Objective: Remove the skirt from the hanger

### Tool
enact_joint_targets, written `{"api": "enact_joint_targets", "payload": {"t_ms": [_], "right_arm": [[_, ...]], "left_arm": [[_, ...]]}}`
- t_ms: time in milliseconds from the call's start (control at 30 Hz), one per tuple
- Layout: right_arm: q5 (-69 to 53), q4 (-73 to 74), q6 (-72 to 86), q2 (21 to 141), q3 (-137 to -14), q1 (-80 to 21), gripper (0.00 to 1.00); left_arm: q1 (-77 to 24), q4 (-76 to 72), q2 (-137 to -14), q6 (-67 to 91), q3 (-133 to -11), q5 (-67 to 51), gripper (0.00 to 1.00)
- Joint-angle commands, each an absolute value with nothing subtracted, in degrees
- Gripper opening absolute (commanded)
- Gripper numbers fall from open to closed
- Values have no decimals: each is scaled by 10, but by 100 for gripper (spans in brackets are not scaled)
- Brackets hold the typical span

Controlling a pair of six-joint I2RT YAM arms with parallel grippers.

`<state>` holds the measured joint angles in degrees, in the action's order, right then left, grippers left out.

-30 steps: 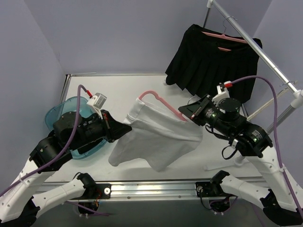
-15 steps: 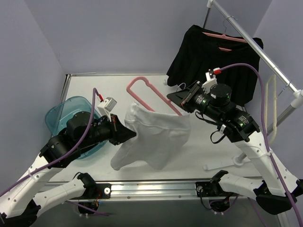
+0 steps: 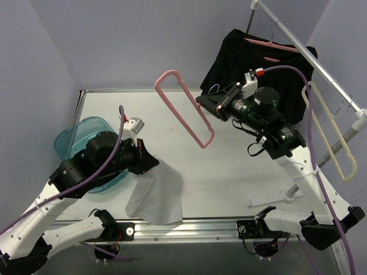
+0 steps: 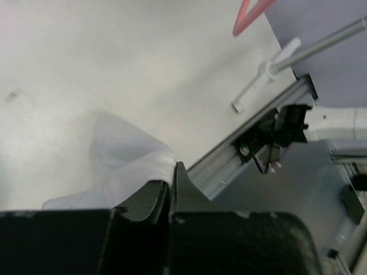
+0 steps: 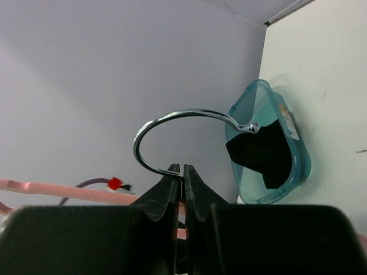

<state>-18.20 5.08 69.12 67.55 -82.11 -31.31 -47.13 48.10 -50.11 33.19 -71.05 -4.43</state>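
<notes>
While the left gripper [image 3: 152, 163] is pinched tight on one edge of the white fabric skirt [image 3: 156, 197], the garment hangs from it, clear of any hanger. Its lower part hangs in the air above the white tabletop [image 3: 246, 166], close to the near edge. In the left wrist view, the two dark fingers meet on a fold of the pale cloth [image 4: 129, 163], with no gap between them

The right gripper [image 3: 205, 104] is raised above the table's middle and holds the pink plastic hanger [image 3: 184, 109], which is bare and tilted, well apart from the skirt. From the right wrist camera, its jaws are clamped together at the base of the hanger's chrome wire hook [image 5: 183, 117], which curls up above the fingertips

A translucent teal plastic bin [image 3: 71, 140] sits at the table's left side, just behind the left arm. The right wrist view shows a dark cloth [image 5: 264, 152] lying inside it

At the far right, a black pleated skirt [image 3: 252, 63] hangs on a second pink hanger [image 3: 269, 44] from the slanted metal garment rail [image 3: 321, 66]. Further down that rail, an empty cream plastic hanger [image 3: 331, 134] dangles beside the right arm
</notes>
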Motion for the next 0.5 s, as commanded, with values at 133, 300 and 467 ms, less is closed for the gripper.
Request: {"api": "enact_joint_targets", "payload": {"t_ms": [133, 300, 467], "right_arm": [[-202, 159, 557, 657, -893, -288, 0], [-204, 188, 546, 609, -854, -285, 0], [-230, 211, 531, 598, -829, -285, 0]], "left_arm": [[-466, 610, -562, 125, -993, 194, 2], [-466, 614, -557, 67, -1077, 364, 2], [-466, 597, -556, -21, -1113, 462, 2]]}}
